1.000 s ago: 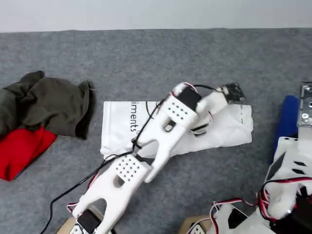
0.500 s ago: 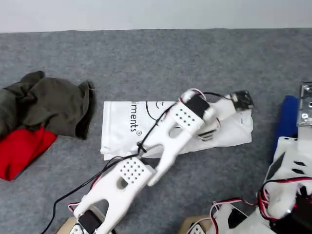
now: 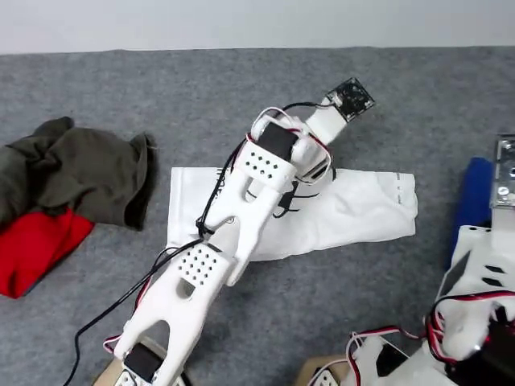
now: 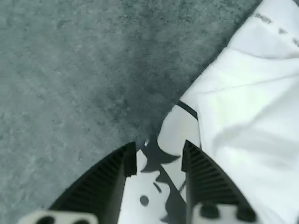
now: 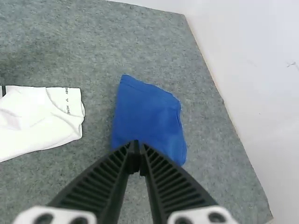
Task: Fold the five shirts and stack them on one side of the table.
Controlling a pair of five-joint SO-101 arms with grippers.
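Note:
A white shirt (image 3: 362, 209) lies flat in the middle of the grey table, one sleeve pointing right. My left arm (image 3: 265, 161) crosses it from the front left. My left gripper (image 4: 159, 154) stands open over the shirt's far edge, with printed white cloth (image 4: 247, 93) between its fingers and carpet just beyond. A folded blue shirt (image 3: 475, 193) rests at the right edge. My right gripper (image 5: 135, 144) hangs shut well above the blue shirt (image 5: 147, 116), holding nothing; the white shirt's sleeve (image 5: 37, 116) lies beside it.
A crumpled olive shirt (image 3: 80, 169) lies at the left on top of a red shirt (image 3: 32, 245). The right arm's base (image 3: 483, 273) stands at the front right. Bare grey carpet (image 3: 241, 96) runs along the back to a white wall.
My left arm has moved back over the white shirt to its far edge, wrist turned. The shirt and the right arm have stayed put.

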